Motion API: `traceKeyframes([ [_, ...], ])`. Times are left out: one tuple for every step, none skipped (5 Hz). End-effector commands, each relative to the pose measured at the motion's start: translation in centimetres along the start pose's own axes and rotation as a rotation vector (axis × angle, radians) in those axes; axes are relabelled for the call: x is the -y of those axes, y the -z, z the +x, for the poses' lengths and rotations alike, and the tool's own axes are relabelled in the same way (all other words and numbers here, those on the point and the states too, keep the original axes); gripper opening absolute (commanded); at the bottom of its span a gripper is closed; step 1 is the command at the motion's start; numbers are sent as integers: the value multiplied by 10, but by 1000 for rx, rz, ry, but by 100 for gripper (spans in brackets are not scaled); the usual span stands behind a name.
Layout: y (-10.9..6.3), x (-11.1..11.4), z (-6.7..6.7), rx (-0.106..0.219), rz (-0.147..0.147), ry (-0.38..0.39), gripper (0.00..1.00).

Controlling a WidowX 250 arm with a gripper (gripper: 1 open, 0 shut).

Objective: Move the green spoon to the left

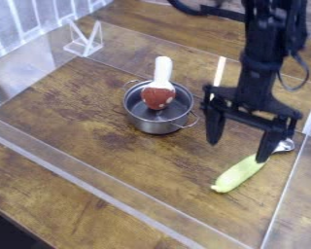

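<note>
Looks like a robot lab test bench here: a dark wooden desk fenced in by low clear acrylic walls, a black robot arm mounted over it, and toy-like kitchen props such as a small metal pot laid out on top.

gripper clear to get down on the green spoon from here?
Probably yes. The gripper is open, pointing down, just above the green spoon, with nothing between them. The pot sits well off to the left in the picture. The clear wall beside the spoon might crowd one finger.
</note>
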State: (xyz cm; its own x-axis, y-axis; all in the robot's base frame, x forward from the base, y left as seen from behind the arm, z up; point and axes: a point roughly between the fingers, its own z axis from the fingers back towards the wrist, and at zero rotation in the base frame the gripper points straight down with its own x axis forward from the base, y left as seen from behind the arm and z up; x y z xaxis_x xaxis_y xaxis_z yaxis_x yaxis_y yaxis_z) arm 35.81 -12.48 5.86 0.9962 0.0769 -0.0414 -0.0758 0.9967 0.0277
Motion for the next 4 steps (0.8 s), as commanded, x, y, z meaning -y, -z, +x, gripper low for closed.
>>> traceKeyframes([
  [-25, 8, 14, 90, -20, 30, 100],
  [-26, 4, 20, 97, -18, 10, 100],
  [-19, 6, 29, 96, -17, 81, 100],
  [-13, 6, 39, 105, -13, 122, 100],
])
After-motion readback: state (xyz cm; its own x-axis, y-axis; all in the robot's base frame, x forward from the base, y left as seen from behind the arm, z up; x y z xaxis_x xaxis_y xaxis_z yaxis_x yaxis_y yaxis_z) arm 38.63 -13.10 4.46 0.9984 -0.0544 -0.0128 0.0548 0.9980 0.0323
